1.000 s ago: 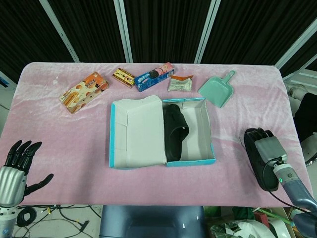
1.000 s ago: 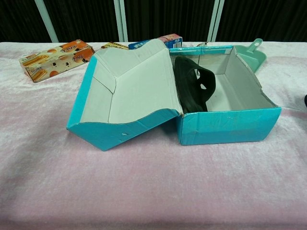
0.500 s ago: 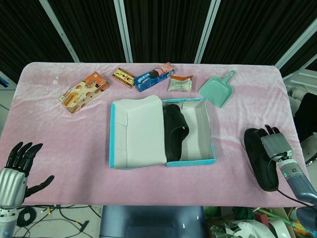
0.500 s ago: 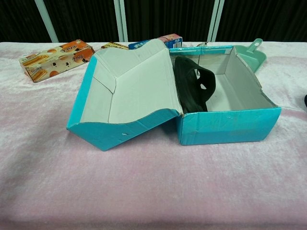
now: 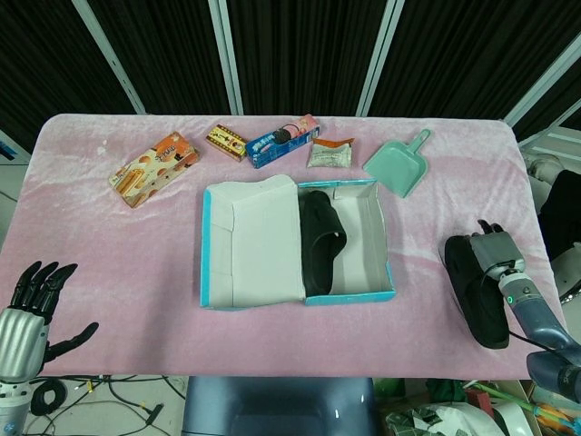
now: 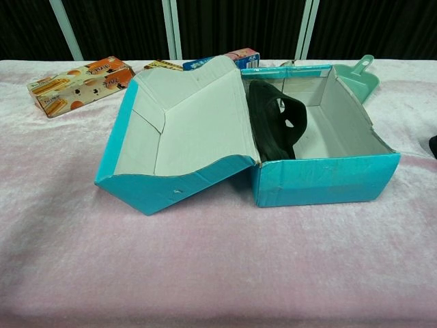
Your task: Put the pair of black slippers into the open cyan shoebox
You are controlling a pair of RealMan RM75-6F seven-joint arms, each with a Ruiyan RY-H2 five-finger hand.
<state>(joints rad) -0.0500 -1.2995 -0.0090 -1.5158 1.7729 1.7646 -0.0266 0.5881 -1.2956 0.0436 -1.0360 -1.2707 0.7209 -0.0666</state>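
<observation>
Already one black slipper (image 5: 320, 238) lies inside the cyan shoebox (image 5: 349, 292). Its mate (image 5: 477, 295) rests near the worktop's (image 5: 127, 254) right edge, long axis front-to-back, under the right robot hand (image 5: 495, 257); whether it grips, I cannot tell. Far off, the left robot hand (image 5: 36, 304) spreads empty.

Shoebox (image 5: 349, 289) at table (image 5: 127, 263) centre, lid (image 5: 259, 245) folded out to its left. One slipper (image 5: 320, 238) inside, against the left wall. Second slipper (image 5: 478, 295) on the table, well right of the box, right hand (image 5: 497, 254) on it. Snack boxes (image 5: 154, 168) and dustpan (image 5: 397, 166) behind the box. Left hand (image 5: 32, 304) at near-left corner.
</observation>
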